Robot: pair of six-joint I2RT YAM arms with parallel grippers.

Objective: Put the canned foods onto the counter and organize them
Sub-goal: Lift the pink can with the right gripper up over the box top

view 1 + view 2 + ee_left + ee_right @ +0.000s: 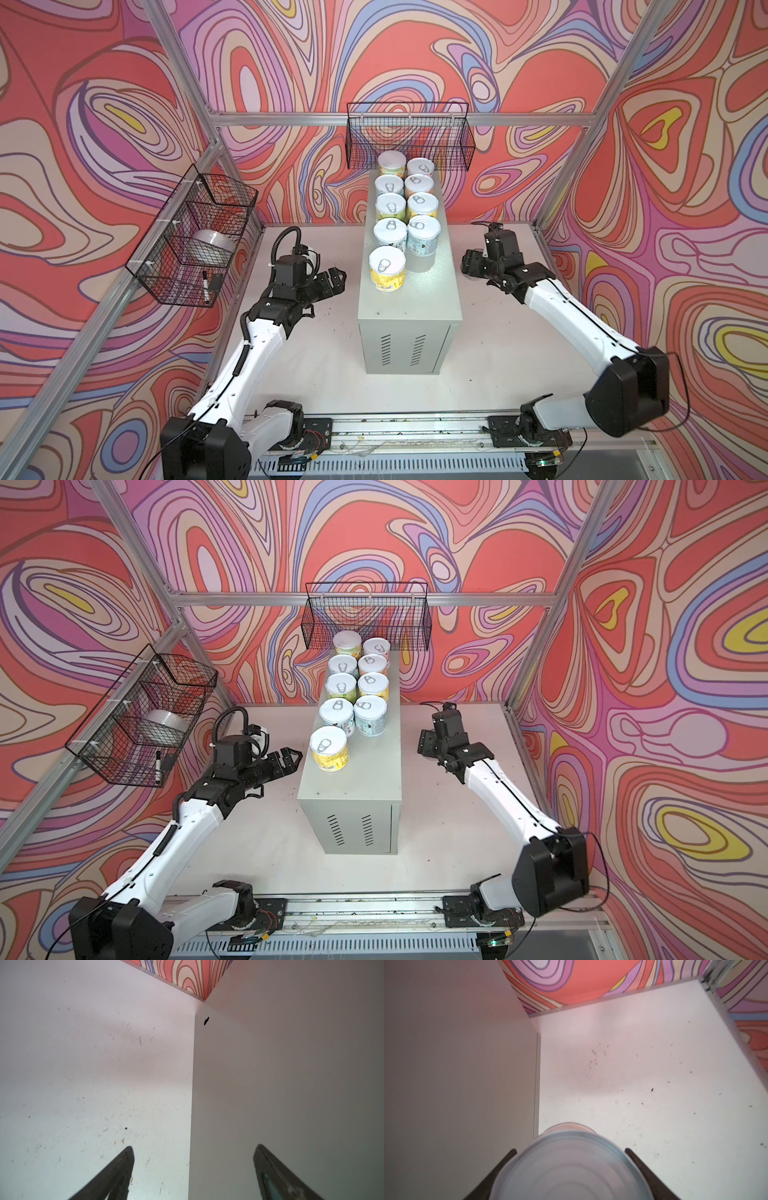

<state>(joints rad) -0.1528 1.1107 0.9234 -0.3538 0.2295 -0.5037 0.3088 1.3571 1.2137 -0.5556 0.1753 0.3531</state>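
Yellow label wraps the front tin (387, 272) on the counter (438, 297); print illegible.

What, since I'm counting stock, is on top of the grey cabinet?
Nine upright cans in two rows, five left and four right, stand on the cabinet top. Front cans hide most rear labels; the surface beneath them is covered.
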